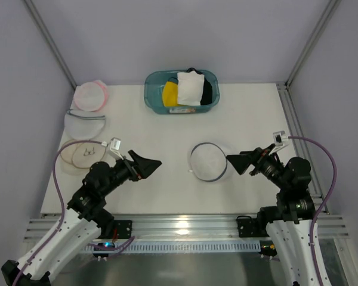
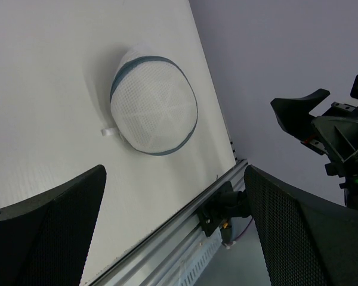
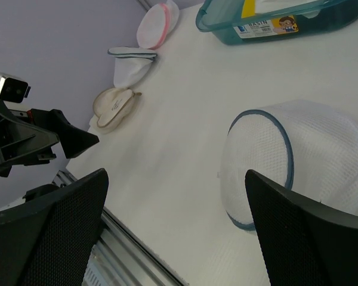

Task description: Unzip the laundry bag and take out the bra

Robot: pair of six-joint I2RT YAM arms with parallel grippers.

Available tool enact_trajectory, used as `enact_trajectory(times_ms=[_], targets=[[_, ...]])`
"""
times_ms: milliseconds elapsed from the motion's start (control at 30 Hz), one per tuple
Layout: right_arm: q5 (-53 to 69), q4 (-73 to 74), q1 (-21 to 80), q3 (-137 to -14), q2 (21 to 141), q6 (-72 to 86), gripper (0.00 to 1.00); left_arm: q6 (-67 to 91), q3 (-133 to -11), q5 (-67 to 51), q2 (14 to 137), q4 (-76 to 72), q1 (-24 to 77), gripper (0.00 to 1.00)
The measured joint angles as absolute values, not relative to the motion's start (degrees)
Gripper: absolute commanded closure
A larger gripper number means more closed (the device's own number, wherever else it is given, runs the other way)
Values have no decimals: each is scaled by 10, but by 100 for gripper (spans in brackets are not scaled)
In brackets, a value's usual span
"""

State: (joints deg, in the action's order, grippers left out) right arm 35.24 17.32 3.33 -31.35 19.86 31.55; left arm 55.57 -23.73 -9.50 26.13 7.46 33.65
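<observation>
The laundry bag (image 1: 207, 162) lies zipped shut on the white table between my two arms: a round white mesh dome with a grey-blue zipper rim. The left wrist view shows the laundry bag (image 2: 154, 107) ahead with a small white tab (image 2: 109, 132) at its edge. In the right wrist view the laundry bag (image 3: 298, 161) sits close by on the right. My left gripper (image 1: 152, 167) hovers open a hand's width to its left, and my right gripper (image 1: 234, 164) stands open just off its right rim. Both hold nothing. The bra is hidden; the mesh shows only white.
A teal basin (image 1: 152, 95) with yellow, white and black cloth stands at the back centre. Along the left edge lie a pink-rimmed pouch (image 1: 90, 95), a grey-rimmed white pouch (image 1: 85, 123) and a beige pouch (image 1: 80, 155). A metal rail (image 1: 179, 223) runs along the near edge.
</observation>
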Motion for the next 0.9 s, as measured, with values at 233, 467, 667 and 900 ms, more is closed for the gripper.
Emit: enact_trajectory(times_ms=[233,467,667,900], targets=[[344,179,33,-298,196,319,1,564,-226,-90,268,70,336,1],[267,208,47,-224,124,370,1,571,-205,-86,279,58,336,1],[203,234,95,-190,152,407,0,582,-204,-86,315,30,336,1],[108,239,226,-201,317,406,0,583,-204,-88,344,4,336,1]])
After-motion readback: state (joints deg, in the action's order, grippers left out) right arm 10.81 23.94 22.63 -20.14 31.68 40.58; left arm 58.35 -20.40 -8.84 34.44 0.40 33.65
